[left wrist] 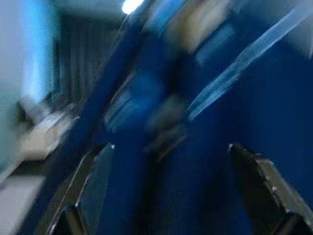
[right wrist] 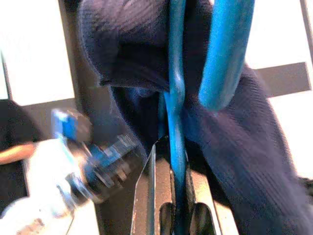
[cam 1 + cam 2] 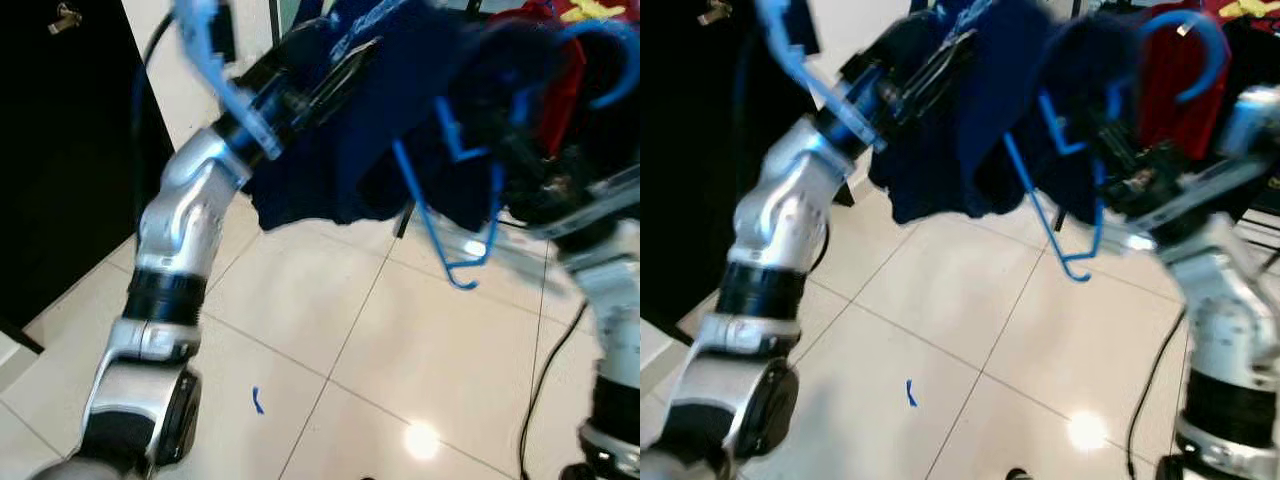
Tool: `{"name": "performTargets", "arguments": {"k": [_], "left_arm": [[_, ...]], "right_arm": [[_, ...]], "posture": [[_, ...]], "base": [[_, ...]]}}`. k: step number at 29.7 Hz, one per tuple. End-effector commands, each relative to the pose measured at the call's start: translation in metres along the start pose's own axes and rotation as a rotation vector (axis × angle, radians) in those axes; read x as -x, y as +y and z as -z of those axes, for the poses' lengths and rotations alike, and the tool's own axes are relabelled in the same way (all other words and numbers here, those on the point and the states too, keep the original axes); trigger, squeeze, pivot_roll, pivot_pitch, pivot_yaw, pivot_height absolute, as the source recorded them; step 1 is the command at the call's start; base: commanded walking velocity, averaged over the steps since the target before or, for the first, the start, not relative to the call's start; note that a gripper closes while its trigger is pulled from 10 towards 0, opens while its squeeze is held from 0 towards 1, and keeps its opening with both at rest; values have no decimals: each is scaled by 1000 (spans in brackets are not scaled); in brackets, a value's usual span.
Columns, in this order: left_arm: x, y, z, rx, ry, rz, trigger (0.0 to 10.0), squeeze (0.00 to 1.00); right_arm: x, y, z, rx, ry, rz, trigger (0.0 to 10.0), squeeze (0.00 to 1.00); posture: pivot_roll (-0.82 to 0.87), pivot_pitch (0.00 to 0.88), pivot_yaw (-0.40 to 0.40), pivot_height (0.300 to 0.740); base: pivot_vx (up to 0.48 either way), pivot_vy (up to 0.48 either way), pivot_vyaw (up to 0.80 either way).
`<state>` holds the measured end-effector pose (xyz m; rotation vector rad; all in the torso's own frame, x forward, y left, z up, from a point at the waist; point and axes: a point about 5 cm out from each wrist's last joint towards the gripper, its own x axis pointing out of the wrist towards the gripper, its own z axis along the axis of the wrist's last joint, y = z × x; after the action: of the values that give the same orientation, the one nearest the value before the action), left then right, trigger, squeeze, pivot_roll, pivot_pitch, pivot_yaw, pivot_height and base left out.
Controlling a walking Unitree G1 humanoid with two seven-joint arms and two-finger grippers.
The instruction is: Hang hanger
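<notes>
A blue plastic hanger [image 3: 452, 225] carries a navy garment [image 3: 370, 130], held high in front of me. Its thick hook [image 3: 612, 62] curves up at the top right. My right gripper [image 2: 176, 205] is shut on the hanger's thin blue stem [image 2: 176, 122] just under the hook, with navy cloth draped around it. My left arm [image 3: 185, 225] is raised from the left. The left gripper [image 1: 171, 171] is open, its two black fingers [image 1: 93, 191] spread wide with blurred navy fabric between and in front of them. In the eye views its fingertips show in front of the cloth.
A red garment [image 3: 562, 75] hangs behind at the upper right. A dark door or cabinet [image 3: 55, 150] stands on the left. On the white tiled floor [image 3: 330, 320] lie a small blue scrap [image 3: 258, 401] and a black cable [image 3: 540, 380].
</notes>
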<state>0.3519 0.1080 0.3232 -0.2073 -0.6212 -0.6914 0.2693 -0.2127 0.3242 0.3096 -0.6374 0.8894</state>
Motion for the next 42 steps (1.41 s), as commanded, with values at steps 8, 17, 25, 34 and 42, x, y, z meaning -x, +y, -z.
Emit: {"name": "performTargets", "arguments": {"k": [8,17,25,34,42], "left_arm": [[26,22,1,-104,-1,-139,10000,310],[31,-10,1,-6,-4,96,10000,0],[34,-21,2,31,-10,165,0,0],[37,-17,-1,15,1,150,0,0],[40,-16,3,-5,30,151,0,0]], "right_arm": [[5,3,-11,-10,27,-54,10000,0],[-3,4,-20,-8,10,-80,10000,0],[-6,4,-25,-2,13,-88,10000,0],[-8,3,-25,2,10,-83,10000,0],[-10,2,-27,10,5,-78,10000,0]], "posture": [[-17,152,51,740],[-10,153,51,740],[-10,155,51,740],[-5,156,50,740],[-8,156,51,740]], "base": [[0,0,0],[0,0,0],[0,0,0],[0,0,0],[0,0,0]]}}
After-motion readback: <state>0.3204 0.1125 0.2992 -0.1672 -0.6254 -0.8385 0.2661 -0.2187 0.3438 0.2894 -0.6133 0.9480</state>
